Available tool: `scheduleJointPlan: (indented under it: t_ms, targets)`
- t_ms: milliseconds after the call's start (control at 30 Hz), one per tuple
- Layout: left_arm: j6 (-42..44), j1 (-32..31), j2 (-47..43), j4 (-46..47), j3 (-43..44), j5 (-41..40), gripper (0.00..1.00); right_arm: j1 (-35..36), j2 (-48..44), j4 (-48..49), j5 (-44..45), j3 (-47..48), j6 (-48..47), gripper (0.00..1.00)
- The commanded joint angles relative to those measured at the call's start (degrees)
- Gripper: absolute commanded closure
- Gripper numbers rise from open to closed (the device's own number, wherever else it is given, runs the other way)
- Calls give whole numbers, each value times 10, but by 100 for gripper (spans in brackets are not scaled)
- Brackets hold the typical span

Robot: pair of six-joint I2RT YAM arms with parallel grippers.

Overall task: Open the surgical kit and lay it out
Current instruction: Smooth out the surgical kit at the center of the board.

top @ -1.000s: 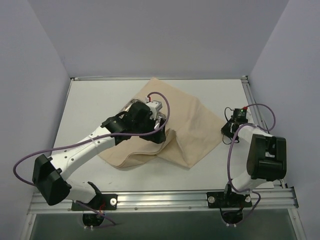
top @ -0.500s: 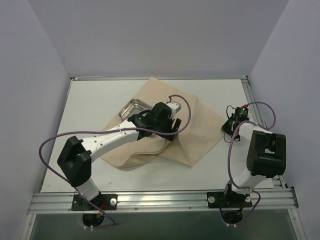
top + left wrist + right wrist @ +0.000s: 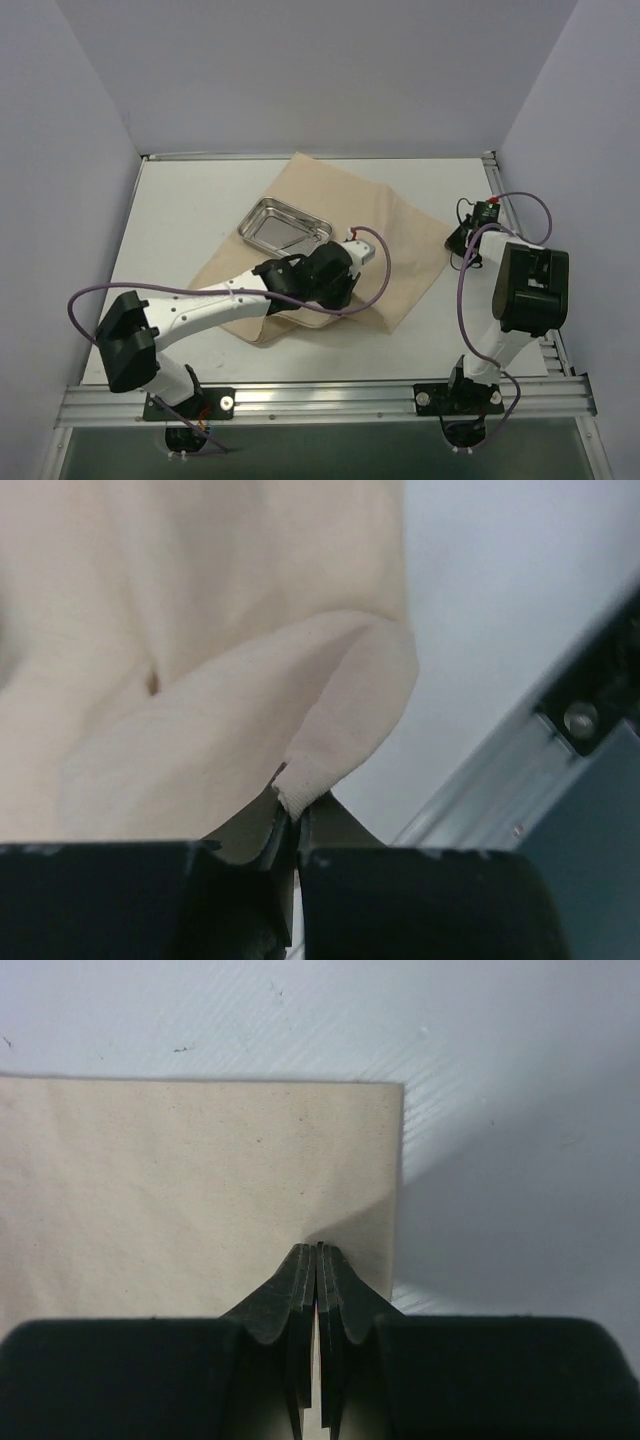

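Observation:
The surgical kit's beige wrap sheet (image 3: 395, 235) lies spread over the middle of the white table, with a fold still bunched at its near edge. A shiny rectangular steel tray (image 3: 285, 224) sits uncovered on its far left part. My left gripper (image 3: 343, 290) hangs over the near fold, and in the left wrist view it (image 3: 290, 805) is shut on a raised corner of the wrap (image 3: 330, 740). My right gripper (image 3: 459, 244) is at the sheet's right corner. In the right wrist view its jaws (image 3: 317, 1252) are shut and press on the wrap (image 3: 180, 1180) a little in from that corner.
An aluminium rail (image 3: 320, 400) runs along the table's near edge and shows close by in the left wrist view (image 3: 500, 780). Purple cables loop off both arms. Grey walls close in the left, far and right sides. Bare table (image 3: 175, 210) lies left of the sheet.
My left gripper left the tray, swung right and toward the near edge, and closed on a fold of the wrap. The tray is now uncovered. The right gripper shifted slightly away with the sheet's corner.

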Motion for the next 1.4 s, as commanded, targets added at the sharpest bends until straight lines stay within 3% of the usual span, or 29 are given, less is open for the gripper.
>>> scheduleJointPlan:
  t_ms: [0, 67, 100, 133, 233, 267, 367, 500, 633, 667, 700, 767, 800, 833, 900, 933, 1067, 1133, 1167, 1367]
  targets:
    - [-58, -60, -76, 11, -51, 36, 98, -17, 45, -82, 46, 1, -27, 99]
    - [-73, -81, -100, 17, -82, 61, 97, -31, 51, -90, 49, 7, -33, 99]
    - [-88, -95, -107, 20, -91, 70, 86, -38, 50, -92, 49, 7, -34, 99]
    - [-94, -100, -112, 27, -108, 78, 55, -52, 48, -92, 49, 5, -37, 99]
    - [-111, -110, -125, 51, -140, 108, 39, -74, 40, -90, 44, 4, -44, 99]
    - [-114, -111, -132, 58, -146, 117, 28, -78, 39, -93, 45, 10, -51, 99]
    - [-109, -111, -151, 68, -135, 150, 15, -82, 45, -105, 51, 48, -70, 98]
    - [-102, -111, -190, 12, -77, 122, 12, -70, 35, -139, 35, 91, -90, 96]
    - [-127, -98, -232, -76, -25, -42, 12, -30, -14, -140, 26, 85, -94, 93]
    - [-135, -70, -236, -93, -21, -60, 12, -23, -30, -137, 23, 80, -92, 89]
    - [-145, -45, -237, -116, -19, -64, 14, -21, -36, -121, 12, 68, -90, 82]
    - [-152, 13, -236, -126, -26, -41, 20, -17, -34, -113, -18, 63, -87, 80]
    - [-158, 77, -236, -119, -42, -19, 23, -10, -30, -113, -25, 66, -86, 81]
    - [-160, 110, -237, -108, -53, 35, 35, -4, -22, -113, -38, 68, -87, 82]
    - [-173, 181, -241, -84, -78, 51, 51, 13, -17, -114, -49, 72, -89, 85]
    - [-178, 197, -252, -78, -103, 45, 64, 35, -17, -113, -50, 79, -90, 88]
    - [-196, 265, -254, -57, -142, 27, 82, 98, -1, -79, -60, 109, -92, 100]
    - [-207, 295, -224, -57, -144, 31, 88, 127, 18, -78, -64, 154, -95, 100]
    - [-208, 307, -212, -57, -143, 36, 98, 139, 42, -83, -65, 171, -99, 100]
    - [-229, 378, -127, -34, -149, 59, 98, 190, 161, -129, -45, 303, -120, 100]
